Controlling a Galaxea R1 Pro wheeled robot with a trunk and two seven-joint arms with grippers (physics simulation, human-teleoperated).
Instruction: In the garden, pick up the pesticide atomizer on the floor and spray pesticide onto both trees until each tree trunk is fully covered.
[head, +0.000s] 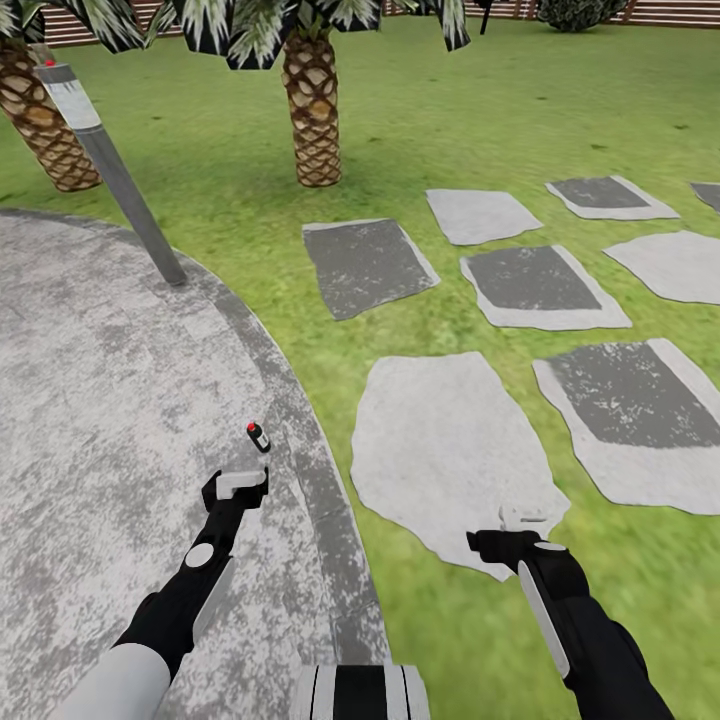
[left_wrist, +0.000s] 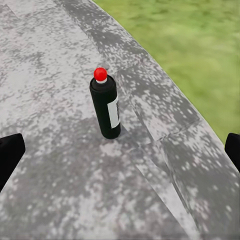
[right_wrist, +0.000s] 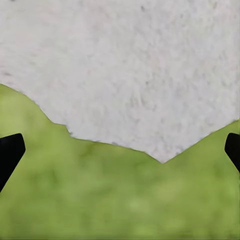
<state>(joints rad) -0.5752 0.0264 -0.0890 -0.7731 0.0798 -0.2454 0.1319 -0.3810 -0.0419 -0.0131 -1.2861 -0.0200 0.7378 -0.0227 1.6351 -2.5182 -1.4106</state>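
The pesticide atomizer (head: 258, 436) is a small black bottle with a red cap and a white label. It stands upright on the grey stone patio (head: 110, 400), close to the patio's curved edge. My left gripper (head: 236, 487) is open just short of the bottle and a little to its left, not touching it. In the left wrist view the atomizer (left_wrist: 106, 107) stands ahead between the spread fingertips (left_wrist: 10, 152). My right gripper (head: 507, 537) is open and holds nothing, over the grass lawn (head: 440, 620) at a pale stone's edge. The task's trees are out of view.
Two short palm-like plants (head: 315, 110) (head: 45, 125) stand at the back. A slanted grey pole (head: 115, 170) rises from the patio edge. Flat stepping stones (head: 445, 450) (head: 365, 265) lie across the lawn to the right. A slat fence (head: 680, 12) runs behind.
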